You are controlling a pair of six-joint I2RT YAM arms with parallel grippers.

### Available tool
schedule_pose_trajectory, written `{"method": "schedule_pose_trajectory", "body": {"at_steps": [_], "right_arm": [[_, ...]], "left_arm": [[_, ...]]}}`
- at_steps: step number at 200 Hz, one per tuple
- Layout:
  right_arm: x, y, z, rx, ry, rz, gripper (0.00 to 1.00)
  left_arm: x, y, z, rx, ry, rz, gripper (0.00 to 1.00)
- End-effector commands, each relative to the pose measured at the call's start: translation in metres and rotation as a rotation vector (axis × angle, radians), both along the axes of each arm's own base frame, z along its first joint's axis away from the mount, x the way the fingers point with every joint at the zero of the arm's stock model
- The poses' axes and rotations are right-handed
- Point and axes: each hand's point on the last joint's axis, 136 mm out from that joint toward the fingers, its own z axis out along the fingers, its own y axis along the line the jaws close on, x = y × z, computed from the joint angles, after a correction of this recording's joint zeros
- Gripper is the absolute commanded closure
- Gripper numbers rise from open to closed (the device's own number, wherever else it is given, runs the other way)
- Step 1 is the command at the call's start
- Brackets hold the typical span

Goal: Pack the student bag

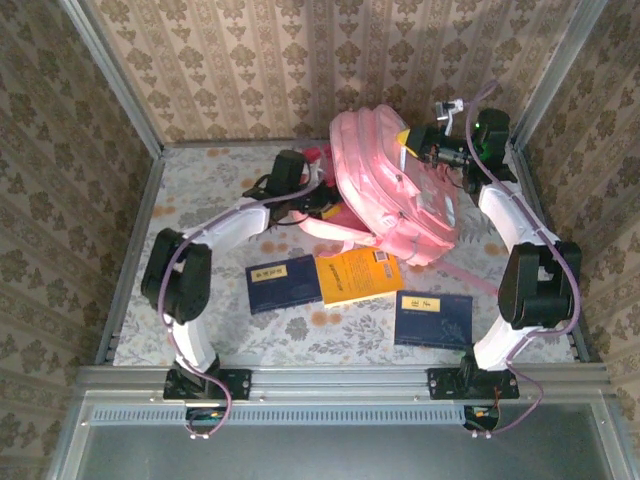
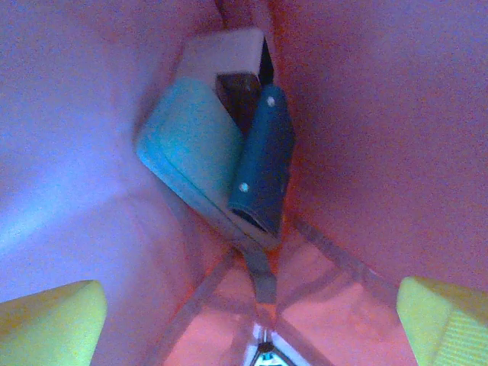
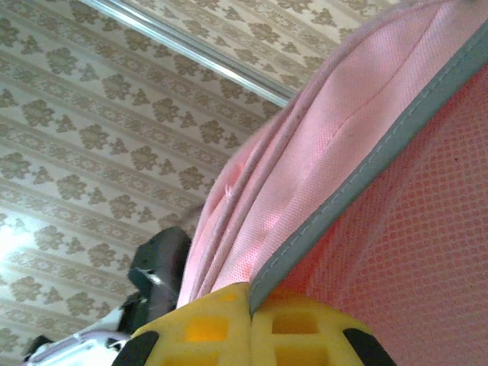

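Observation:
The pink student bag (image 1: pixel 390 185) lies at the back right of the table. My right gripper (image 1: pixel 412 142) holds it at its top end. In the right wrist view the yellow fingers (image 3: pixel 200 329) are pressed together on the bag's grey-trimmed rim (image 3: pixel 366 179). My left gripper (image 1: pixel 322 203) reaches into the bag's left side. The left wrist view looks along the pink interior (image 2: pixel 381 114). There the left gripper (image 2: pixel 252 335) is open, its yellow fingertips (image 2: pixel 47 324) far apart with nothing between them. Deeper in the bag lie a teal and white box (image 2: pixel 191 145) and a dark blue case (image 2: pixel 263 160).
Three books lie on the floral table in front of the bag: a dark blue one (image 1: pixel 283 283), an orange one (image 1: pixel 360 275) and another dark blue one (image 1: pixel 433 318). Wallpapered walls (image 1: pixel 300 60) close in the back and both sides.

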Motion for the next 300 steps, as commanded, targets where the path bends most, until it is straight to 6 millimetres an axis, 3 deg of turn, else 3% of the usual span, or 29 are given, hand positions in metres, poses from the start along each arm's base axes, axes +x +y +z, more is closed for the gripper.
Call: {"method": "schedule_pose_trajectory", "body": {"at_steps": [1,48,65,88,111,126,156,185,213,236,268,300], "right_arm": [[0.002,-0.015,0.031,-0.102,-0.137,-0.110,1.00],[0.015,-0.018,0.008,-0.271,-0.076,-0.154,1.00],[0.018,-0.017,-0.005,-0.380,-0.049,-0.173,1.00],[0.024,-0.017,-0.016,-0.484,-0.022,-0.191,1.00],[0.028,-0.014,-0.027,-0.527,0.004,-0.199,1.00],[0.027,-0.001,-0.030,-0.534,-0.004,-0.165,1.00],[0.021,0.035,-0.035,-0.534,-0.032,-0.080,1.00],[0.026,0.044,-0.053,-0.585,-0.010,-0.083,1.00],[0.032,0.028,-0.068,-0.720,-0.003,-0.147,1.00],[0.036,-0.013,-0.078,-0.878,0.040,-0.288,1.00],[0.041,-0.064,-0.080,-1.019,0.058,-0.466,1.00],[0.040,-0.073,-0.094,-1.081,0.072,-0.485,1.00]], "left_arm": [[-0.002,0.038,0.013,0.054,-0.056,0.081,0.00],[-0.014,0.084,0.021,0.135,-0.104,0.147,0.00],[-0.008,0.113,0.019,0.153,-0.090,0.219,0.00],[-0.006,0.130,0.016,0.143,-0.077,0.259,0.00],[-0.008,0.117,0.021,0.103,-0.079,0.186,0.00],[-0.009,0.102,0.027,0.051,-0.099,0.138,0.00],[0.001,0.068,0.055,-0.104,-0.132,0.047,0.00],[0.015,0.052,0.085,-0.135,-0.176,0.041,0.00],[0.023,0.056,0.105,-0.127,-0.204,0.090,0.00],[0.019,0.069,0.104,-0.073,-0.200,0.125,0.00],[0.021,0.113,0.081,0.044,-0.181,0.253,0.00],[0.028,0.161,0.043,0.147,-0.069,0.378,0.00]]}}
